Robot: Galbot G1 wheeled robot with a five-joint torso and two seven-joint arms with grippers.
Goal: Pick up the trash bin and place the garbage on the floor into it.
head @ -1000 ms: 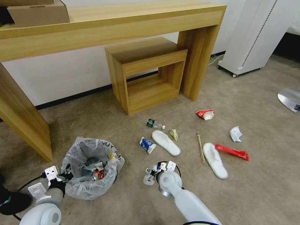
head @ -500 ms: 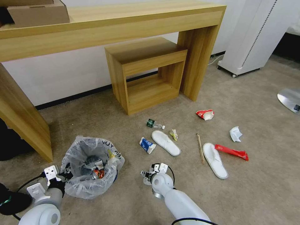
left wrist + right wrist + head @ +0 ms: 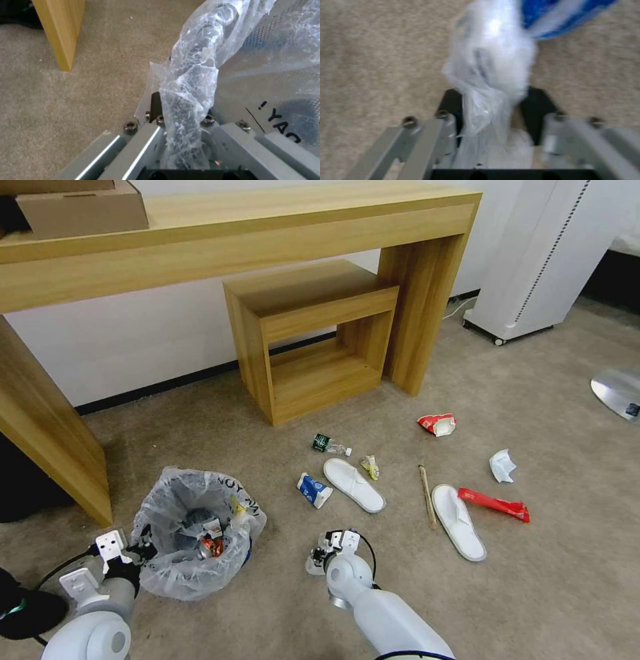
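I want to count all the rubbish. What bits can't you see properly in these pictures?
- Inside the trash bin: head view, the wrinkly bag folds hide most of what is in it.
- The white piece in the right gripper: right wrist view, too blurred to name.
- Small yellow scrap: head view, too small to identify.
- Cardboard box: cut by the top edge.

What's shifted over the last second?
The right pincer, closing on a clear plastic scrap, drew back toward the robot and a little left. The left pincer stays clamped on the bin rim. Slippers and other litter lie unmoved.
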